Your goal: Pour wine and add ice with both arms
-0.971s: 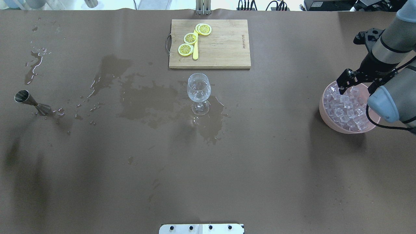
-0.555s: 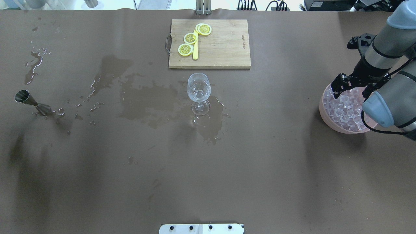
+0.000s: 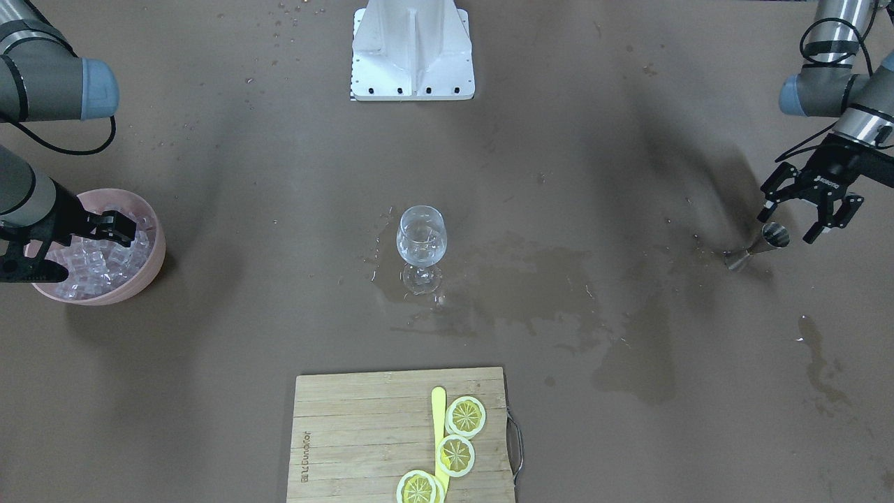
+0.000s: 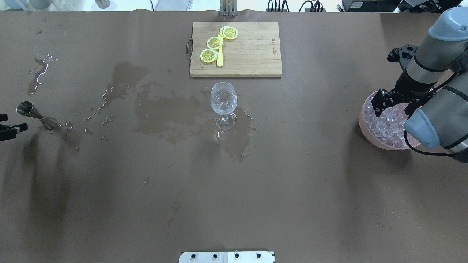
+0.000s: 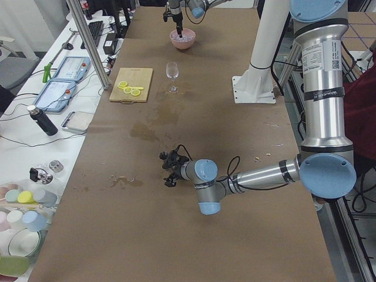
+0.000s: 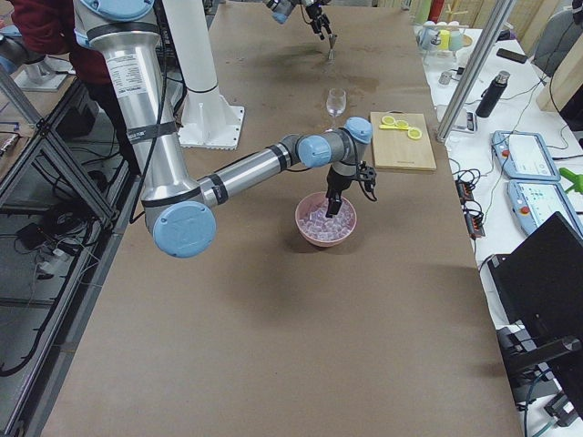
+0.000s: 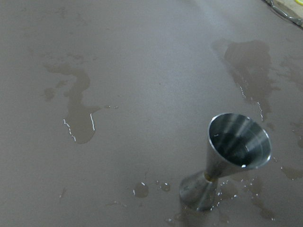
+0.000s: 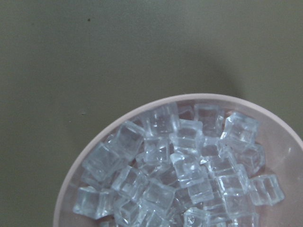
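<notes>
Ice [image 8: 180, 170] lies right under the right gripper [image 3: 119, 227], in the pink bowl [image 4: 365, 126]; this gripper is spread wide and holds nothing; best drop onto one top cube and squeeze softly; left gripper [image 3: 789, 225], also spread and empty, is beside the jigger [image 3: 758, 248].

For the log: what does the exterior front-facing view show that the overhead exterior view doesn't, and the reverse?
Front-facing only: the whole left gripper, open, close by the jigger. Overhead only: cables beyond the far edge of the table; the left gripper is just fingertips at the frame edge there. Both: jigger, wine glass, cutting board with lemon slices, and the right gripper down at the pink bowl of ice.
</notes>
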